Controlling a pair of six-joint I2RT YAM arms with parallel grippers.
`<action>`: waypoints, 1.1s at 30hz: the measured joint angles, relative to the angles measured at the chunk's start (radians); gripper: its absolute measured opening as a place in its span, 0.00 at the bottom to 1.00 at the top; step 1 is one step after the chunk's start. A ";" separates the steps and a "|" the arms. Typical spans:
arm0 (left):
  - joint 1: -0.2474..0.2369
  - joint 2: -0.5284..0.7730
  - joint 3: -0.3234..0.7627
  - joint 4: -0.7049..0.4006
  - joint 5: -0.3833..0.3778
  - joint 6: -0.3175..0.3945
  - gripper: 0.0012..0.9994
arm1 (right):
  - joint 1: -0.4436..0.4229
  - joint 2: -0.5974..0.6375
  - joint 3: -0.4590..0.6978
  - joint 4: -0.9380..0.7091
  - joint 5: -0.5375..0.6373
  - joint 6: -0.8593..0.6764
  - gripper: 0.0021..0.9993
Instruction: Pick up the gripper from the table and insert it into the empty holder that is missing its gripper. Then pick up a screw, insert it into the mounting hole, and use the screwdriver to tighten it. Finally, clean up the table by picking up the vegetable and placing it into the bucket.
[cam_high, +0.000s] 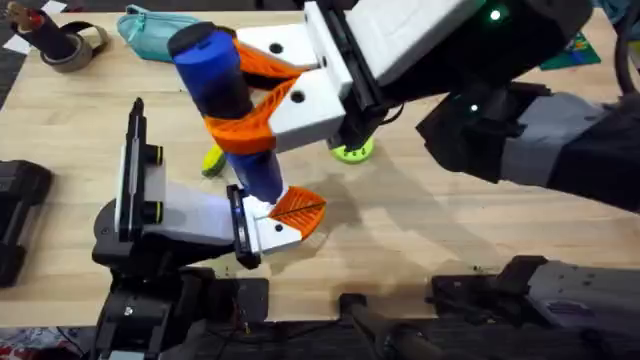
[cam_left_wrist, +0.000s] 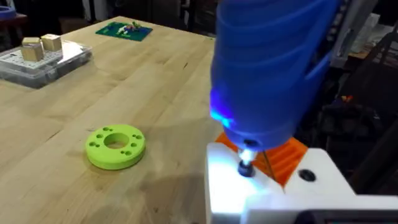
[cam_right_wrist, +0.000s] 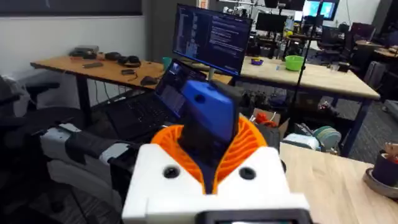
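At the far left of the table lies the teal pouch (cam_high: 160, 30). Nearer me, the vegetable (cam_high: 212, 160) peeks out just left of the screwdriver (cam_high: 222, 85). My right gripper (cam_high: 255, 100) is clamped on that blue barrel, an orange pad on each side. The barrel stands nearly upright, its metal tip (cam_left_wrist: 246, 163) pressed onto the white holder (cam_high: 270, 235). The gripper (cam_high: 298, 208), orange and ribbed, sits in that holder just right of the tip. I cannot tell whether my left gripper (cam_high: 285, 222) is open or closed. Further right, the lime-green disc (cam_high: 352, 152) lies flat.
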 joint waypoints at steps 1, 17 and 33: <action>0.000 0.000 0.000 0.000 0.000 0.000 0.01 | 0.000 0.000 0.000 0.000 0.000 0.000 0.05; 0.000 0.000 0.000 0.000 0.000 0.000 0.01 | 0.001 0.000 -0.003 -0.002 0.000 0.000 0.05; 0.000 0.000 0.000 -0.001 0.000 -0.003 0.01 | 0.005 0.000 -0.008 -0.001 0.012 0.000 0.05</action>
